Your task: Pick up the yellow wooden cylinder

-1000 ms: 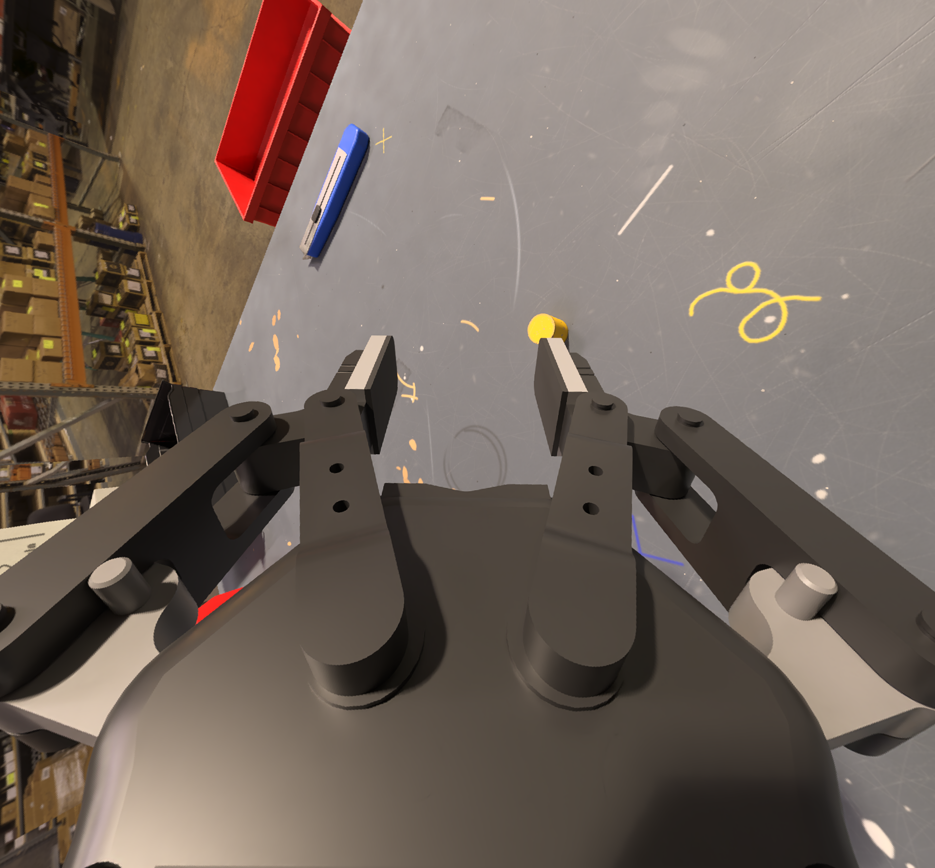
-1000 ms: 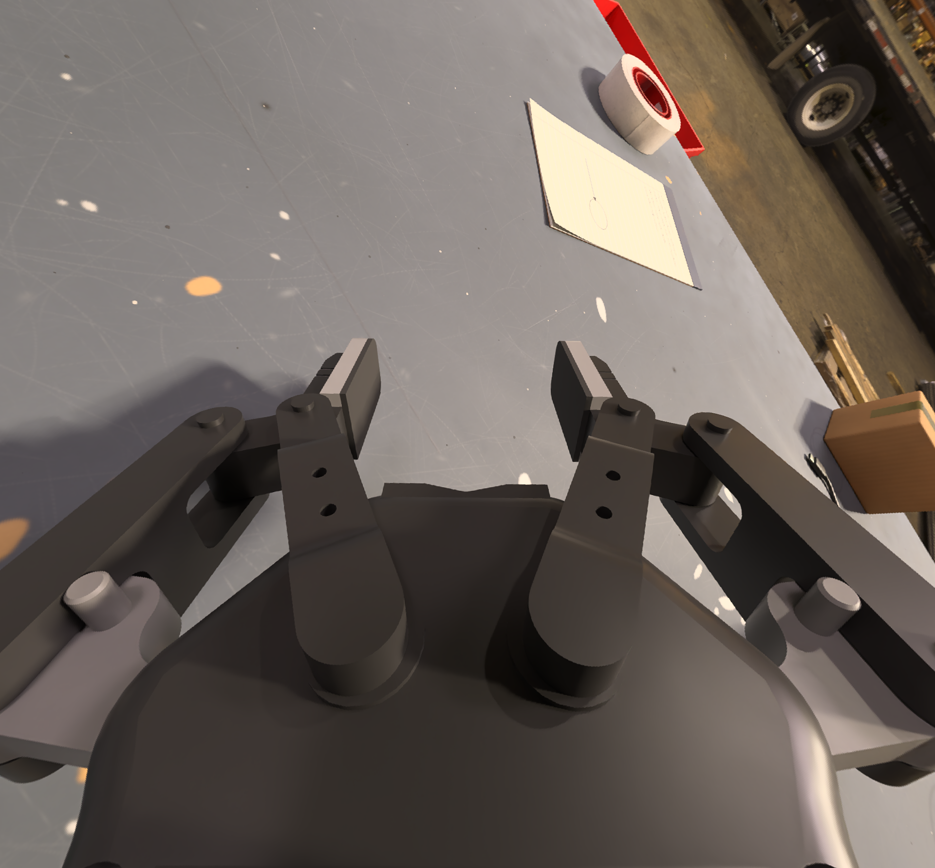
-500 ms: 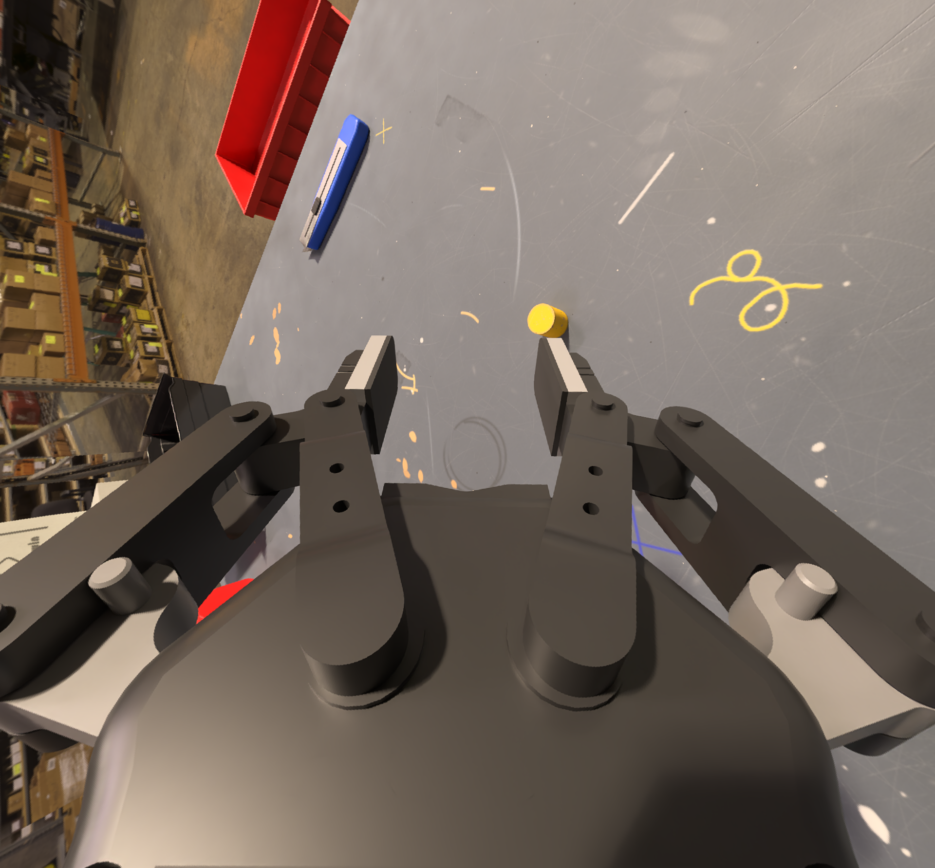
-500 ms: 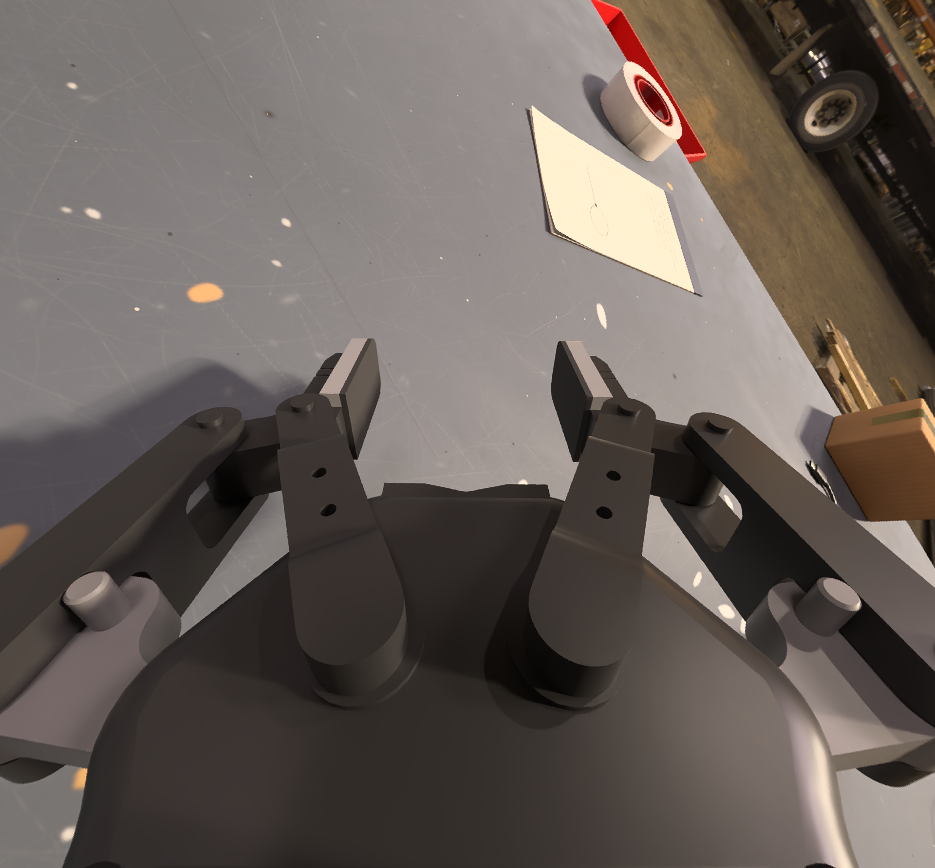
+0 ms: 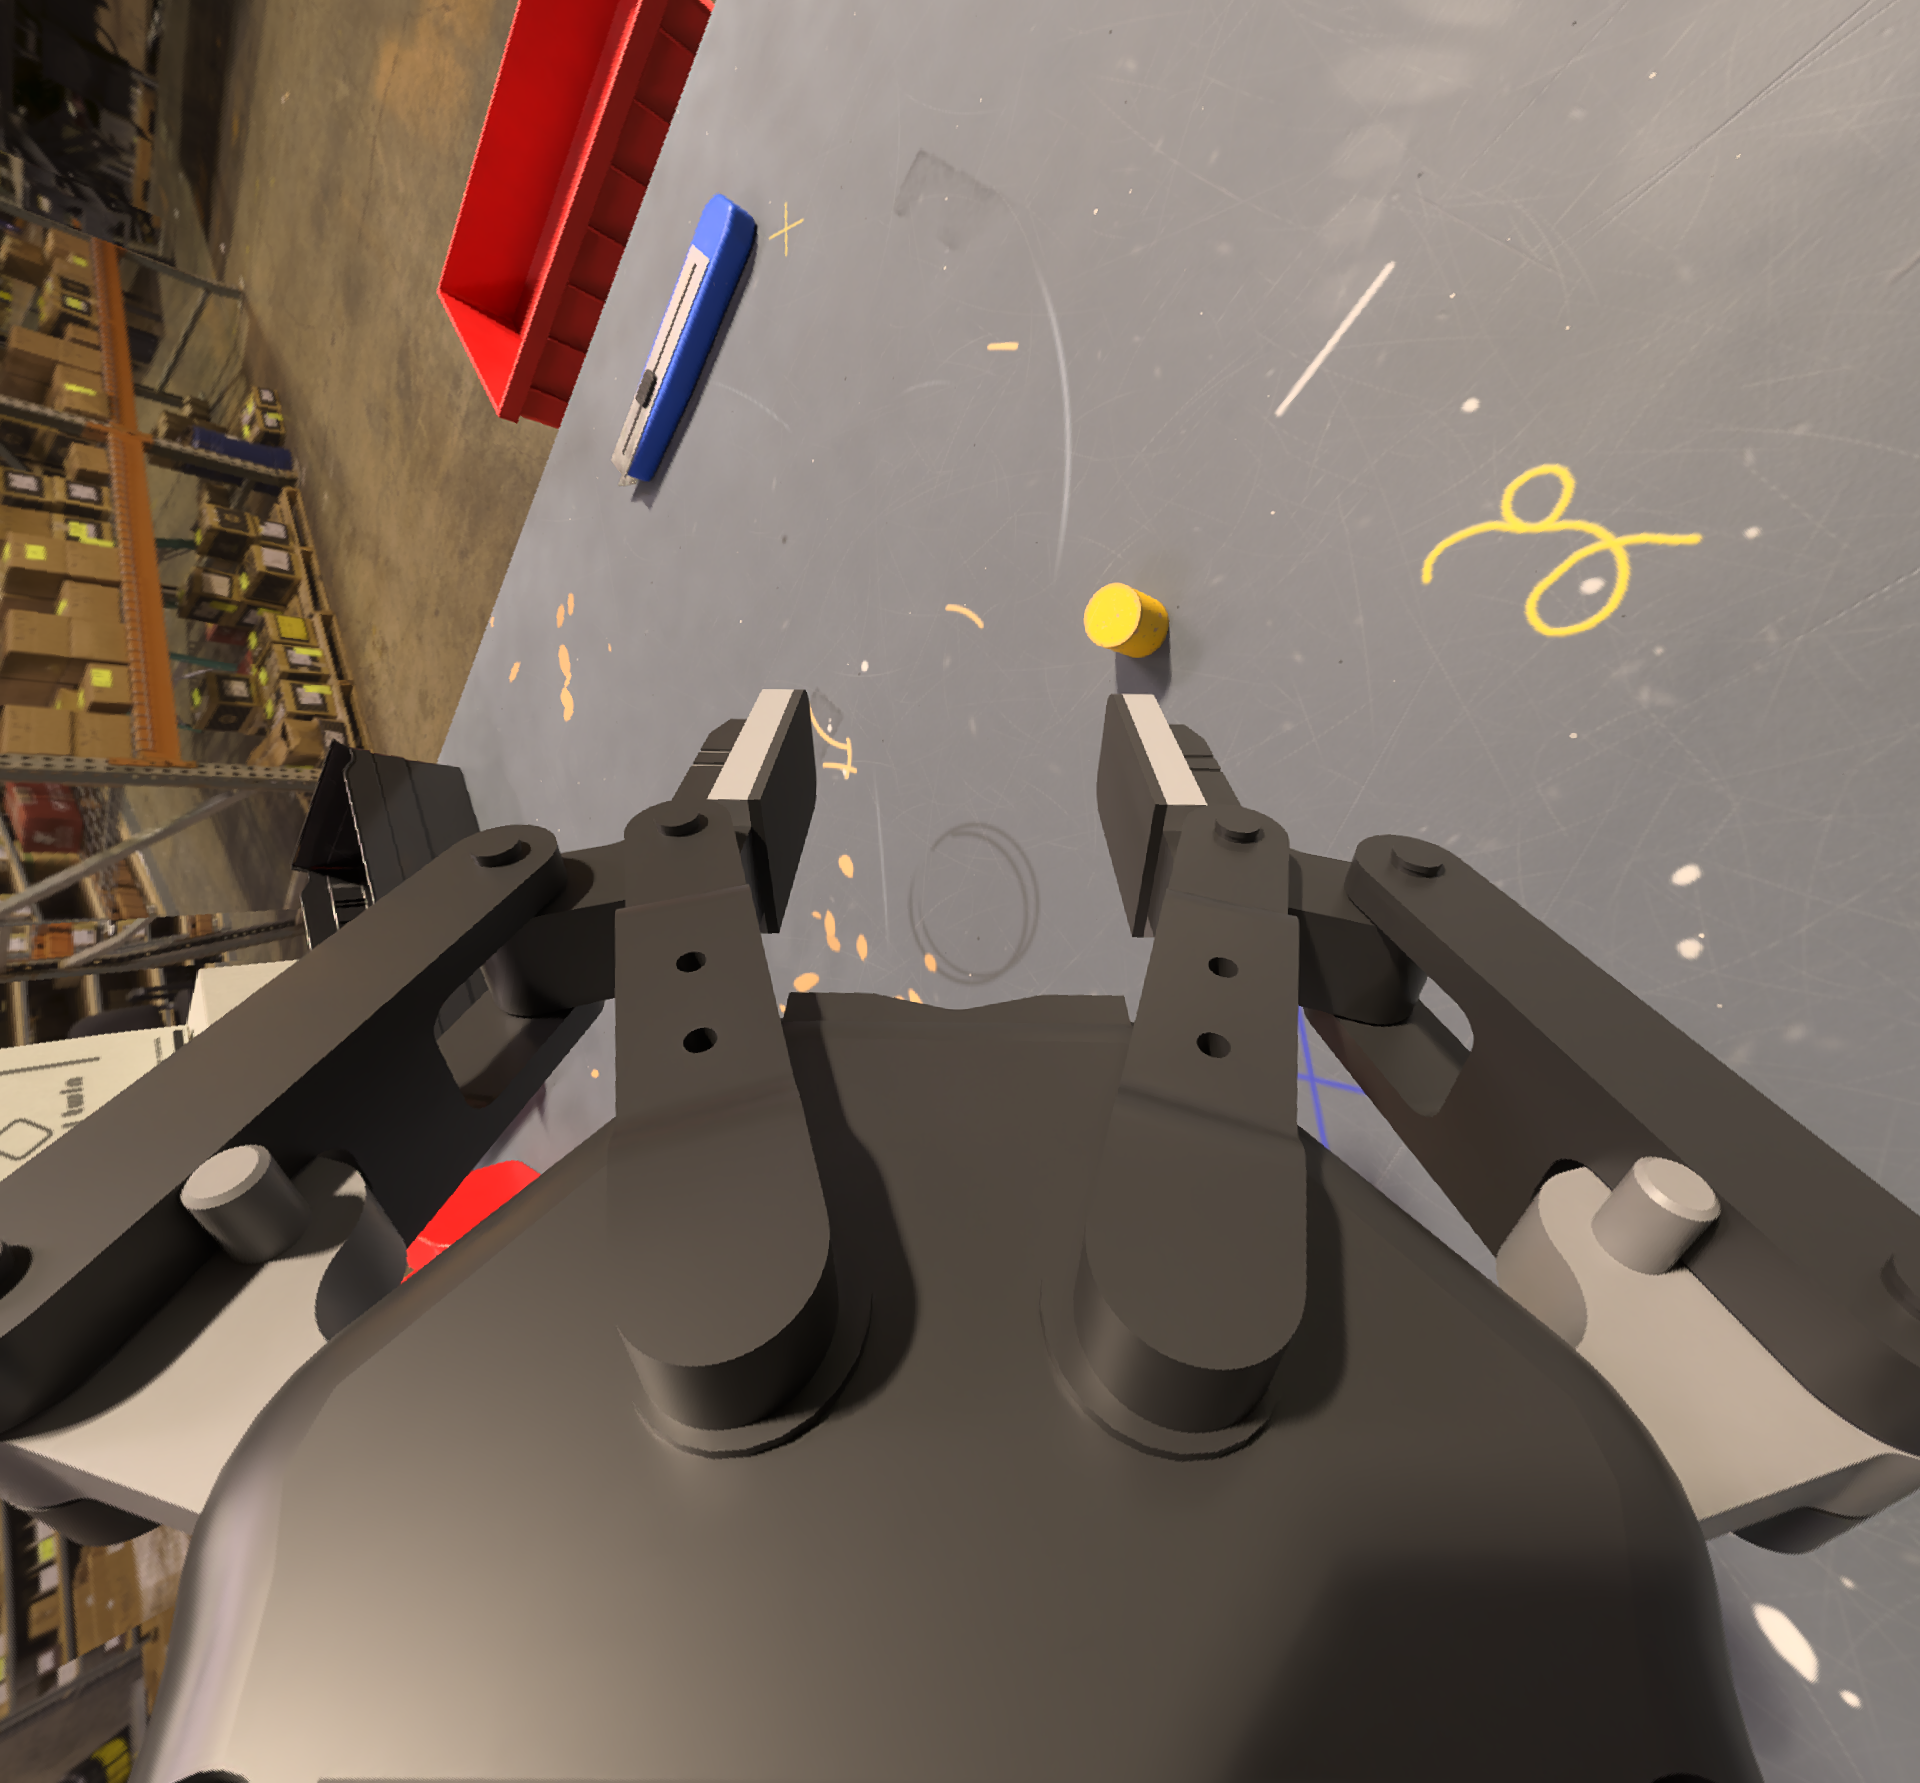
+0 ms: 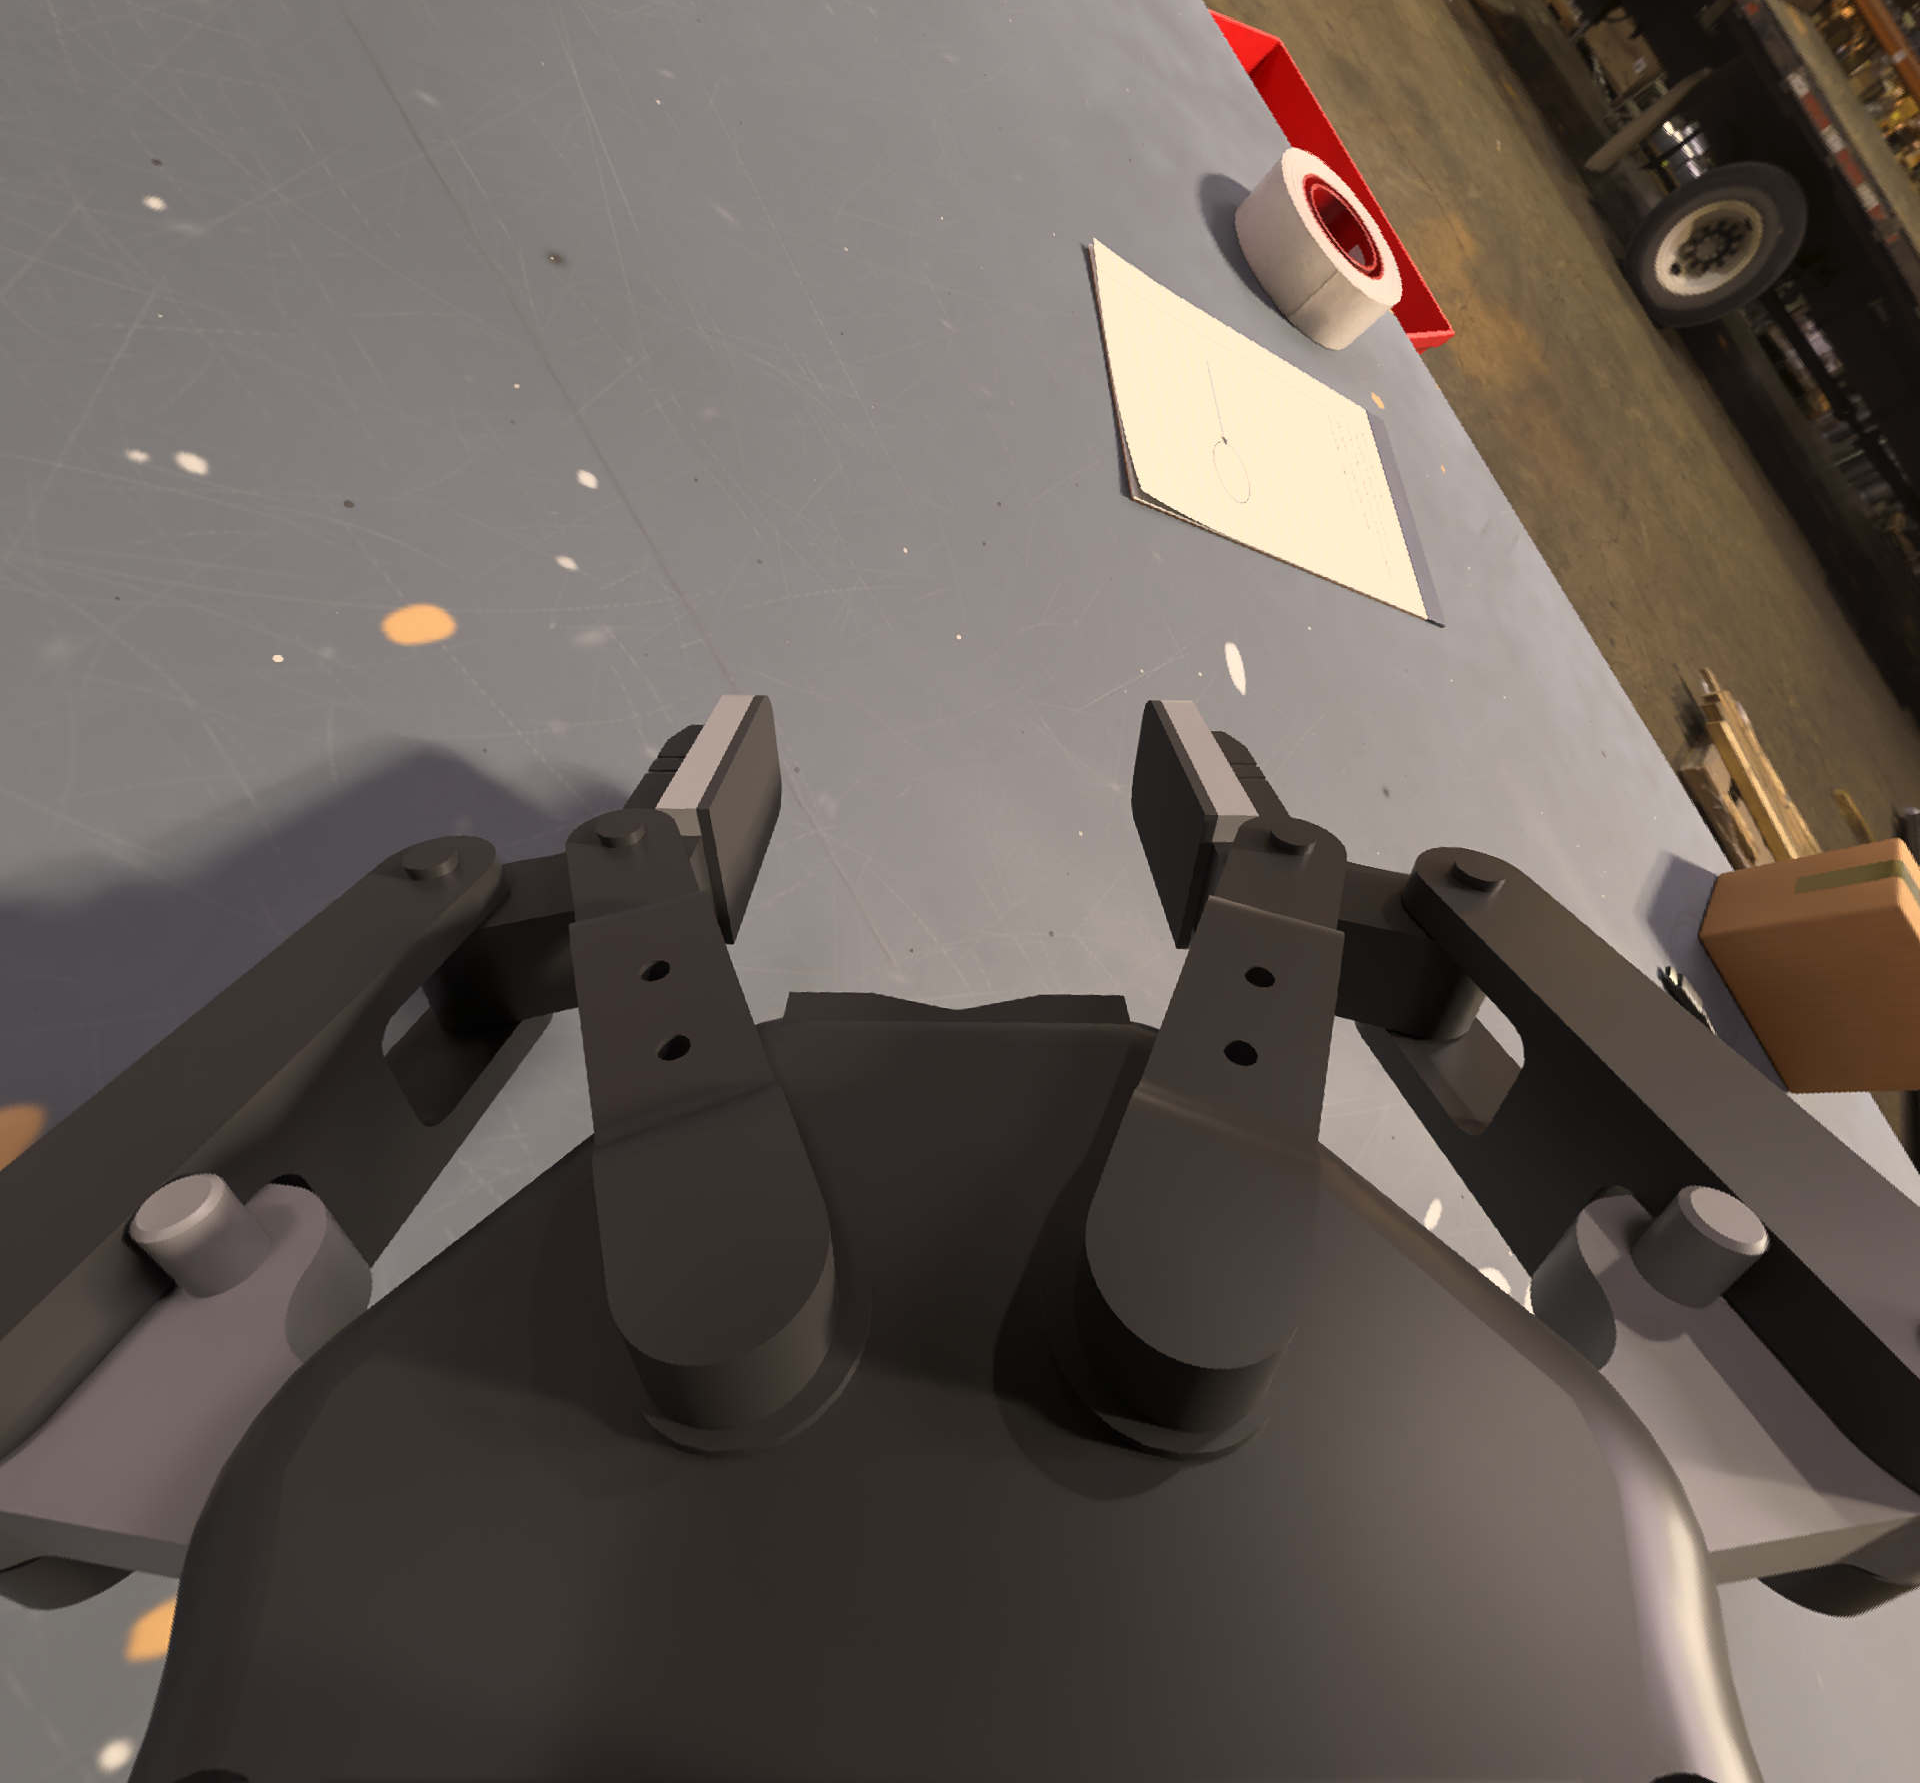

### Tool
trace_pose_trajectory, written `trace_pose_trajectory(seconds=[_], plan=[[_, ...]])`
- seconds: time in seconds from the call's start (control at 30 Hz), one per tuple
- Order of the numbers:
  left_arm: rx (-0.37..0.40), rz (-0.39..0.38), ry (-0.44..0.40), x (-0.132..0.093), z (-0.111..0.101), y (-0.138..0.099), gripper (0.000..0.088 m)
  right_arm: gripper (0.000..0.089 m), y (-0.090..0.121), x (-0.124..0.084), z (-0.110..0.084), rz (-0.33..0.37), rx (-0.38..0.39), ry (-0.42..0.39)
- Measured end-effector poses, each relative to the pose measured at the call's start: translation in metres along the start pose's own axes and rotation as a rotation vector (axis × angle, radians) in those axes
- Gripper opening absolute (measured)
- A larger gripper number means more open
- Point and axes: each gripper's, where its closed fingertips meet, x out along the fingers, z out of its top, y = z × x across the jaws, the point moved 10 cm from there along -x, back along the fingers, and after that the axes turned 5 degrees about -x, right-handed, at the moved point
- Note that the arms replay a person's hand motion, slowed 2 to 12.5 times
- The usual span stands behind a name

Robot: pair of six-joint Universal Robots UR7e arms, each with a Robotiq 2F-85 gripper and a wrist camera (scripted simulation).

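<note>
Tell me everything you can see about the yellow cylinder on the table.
The yellow cylinder is a short, stubby peg, plain matte yellow with a flat round end face. It rests alone on the scuffed grey table, casting a small shadow. Nothing touches it: the open left pincer sits short of it, its right-hand fingertip nearest.

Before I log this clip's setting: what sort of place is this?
Likely a warehouse: racks of boxes stand beyond the grey table, with a truck wheel on the bare floor.
</note>
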Motion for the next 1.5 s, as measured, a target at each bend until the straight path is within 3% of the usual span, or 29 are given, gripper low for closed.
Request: trace_pose_trajectory(seconds=[1.5], plan=[[-0.059,0.026,0.016,-0.015,-0.023,0.007,0.0491,0.0616,0.002,0.014,0.011,0.051,-0.016,-0.038]])
